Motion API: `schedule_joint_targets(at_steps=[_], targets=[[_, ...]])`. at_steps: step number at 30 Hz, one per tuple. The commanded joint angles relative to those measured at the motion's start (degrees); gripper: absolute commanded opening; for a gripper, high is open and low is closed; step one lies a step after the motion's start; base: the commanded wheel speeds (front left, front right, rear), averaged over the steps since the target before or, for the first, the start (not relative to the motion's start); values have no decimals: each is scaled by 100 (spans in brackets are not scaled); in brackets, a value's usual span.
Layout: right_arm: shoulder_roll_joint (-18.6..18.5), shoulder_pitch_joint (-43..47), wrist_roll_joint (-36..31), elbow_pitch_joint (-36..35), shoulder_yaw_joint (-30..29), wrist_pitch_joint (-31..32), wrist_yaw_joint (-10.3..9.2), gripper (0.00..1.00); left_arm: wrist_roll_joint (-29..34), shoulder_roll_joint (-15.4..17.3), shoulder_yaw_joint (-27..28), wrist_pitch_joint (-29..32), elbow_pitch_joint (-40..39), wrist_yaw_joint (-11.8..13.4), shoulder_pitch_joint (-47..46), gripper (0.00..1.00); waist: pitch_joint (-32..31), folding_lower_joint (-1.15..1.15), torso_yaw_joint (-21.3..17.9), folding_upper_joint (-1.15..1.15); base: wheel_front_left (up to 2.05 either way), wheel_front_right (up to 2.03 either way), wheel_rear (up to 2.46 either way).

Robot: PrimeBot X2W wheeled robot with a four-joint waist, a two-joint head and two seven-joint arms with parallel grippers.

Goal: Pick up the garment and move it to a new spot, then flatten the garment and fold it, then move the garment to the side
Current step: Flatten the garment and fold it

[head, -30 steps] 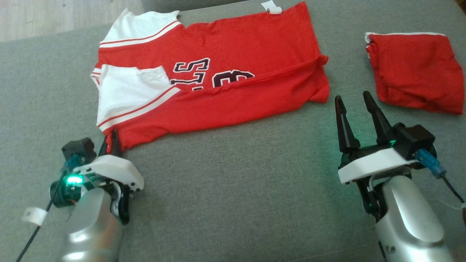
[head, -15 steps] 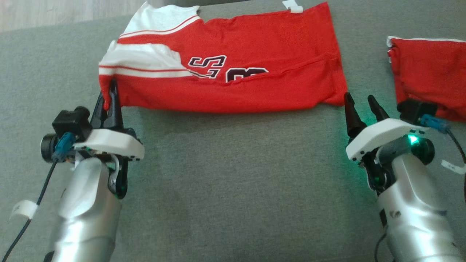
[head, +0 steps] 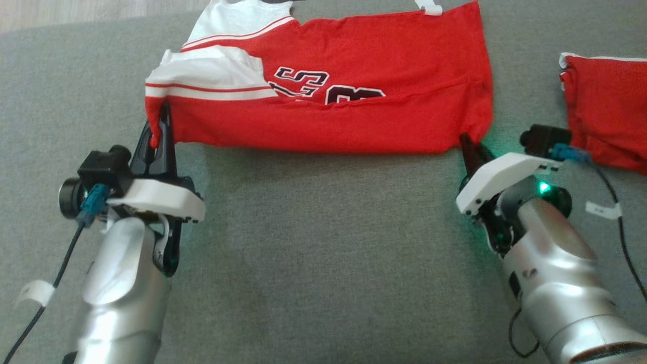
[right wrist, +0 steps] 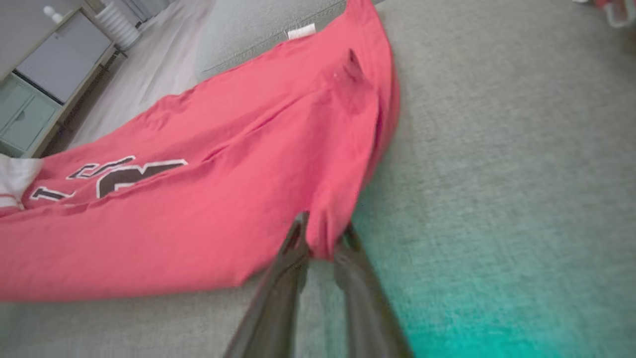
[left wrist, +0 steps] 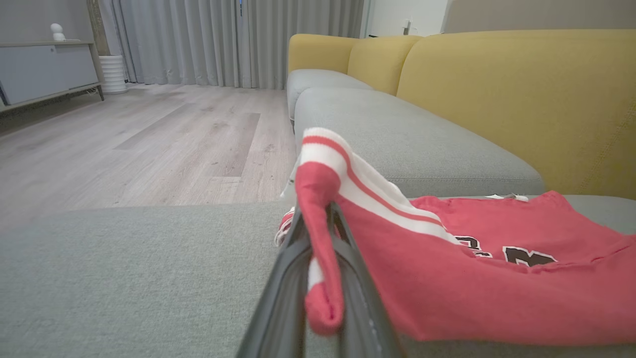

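Garment (head: 354, 126) (red jersey, white sleeves, dark numerals) is spread across the grey sofa seat (head: 323, 242), with its near edge raised slightly at both ends. The near sleeve-side corner is clamped in the left pincer (head: 160, 121). In the left wrist view, striped cloth is seen pinched between the fingers (left wrist: 280, 288) and lifted off the seat. The near hem corner is now gripped by the right pincer (head: 472, 149). In the right wrist view, a fold of red cloth sits between the two closed-in tips (blurred, so depth of bite cannot be told).

Changes noted: a second ago the right pincer stood wide apart, short of the hem, touching nothing. Half a second ago it was at the corner with its jaws apart, and now it is drawn together on the cloth. The left grip was held throughout. The near edge, slanted and slack before, is now pulled almost straight between the two pincers. The head view has also shifted, so part of the garment's apparent drift is put down to the camera.

Both near corners are judged secured, so a two-handed fold toward the far edge can be started. A slip at the right is possible if only a few layers were caught. A second red garment (head: 606, 116) lies apart at the right.
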Motion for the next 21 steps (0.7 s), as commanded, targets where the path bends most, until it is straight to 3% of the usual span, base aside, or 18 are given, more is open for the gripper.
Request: schedule_joint_targets(at_steps=[1, 10, 21], targets=[[80, -110, -50, -82, 125, -89, 21, 0, 27, 195, 178, -55, -154, 17, -9, 0, -26, 0, -26, 0, 0, 0, 0], [-151, -268, -741, 334, 336, -500, 21, 0, 38, 350, 321, -55, -68, -6, 235, 0, -326, 0, -203, 0, 0, 0, 0], [-865, 299, -386, -447, 1128, 407, 21, 0, 15, 233, 121, -55, 46, -160, 824, 0, -980, 0, -257, 0, 0, 0, 0]])
